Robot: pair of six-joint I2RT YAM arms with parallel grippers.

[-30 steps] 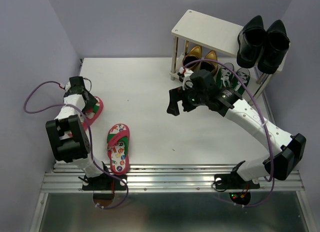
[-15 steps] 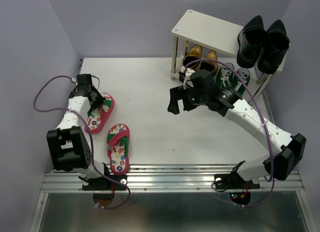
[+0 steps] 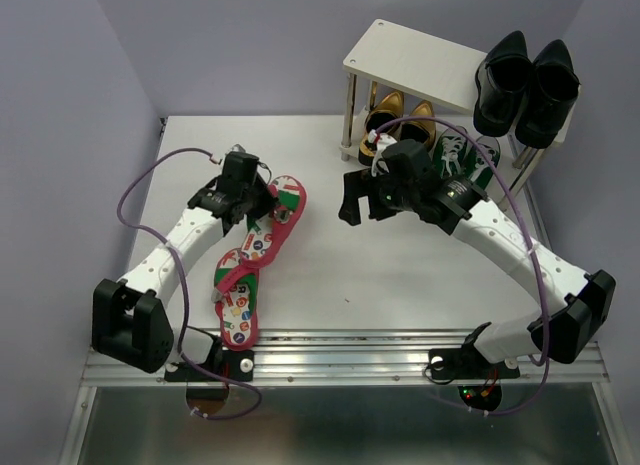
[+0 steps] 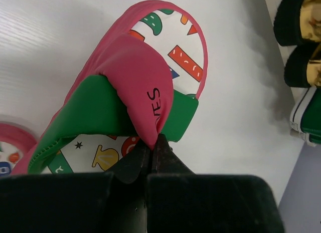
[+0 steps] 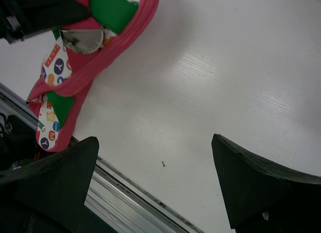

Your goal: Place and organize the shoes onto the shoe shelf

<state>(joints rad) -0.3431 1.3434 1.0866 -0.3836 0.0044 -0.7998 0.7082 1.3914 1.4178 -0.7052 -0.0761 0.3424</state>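
Left gripper (image 4: 153,145) clamped on the pink strap (image 4: 143,87) of one flip-flop (image 4: 178,52) (its mate (image 3: 238,303) lies beside it); right gripper (image 3: 352,200), jaws apart, above the table (image 3: 400,275).

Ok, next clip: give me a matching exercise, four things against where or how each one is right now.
Things:
1. black loafers
2. gold loafers
3. left pincer
4. right pincer

Places or states:
A. open, holding nothing
B. on top of the shelf
C. shut on the strap of a flip-flop
D. on the lower board, under the shelf's top board

Pairs: 1-B, 2-D, 3-C, 4-A
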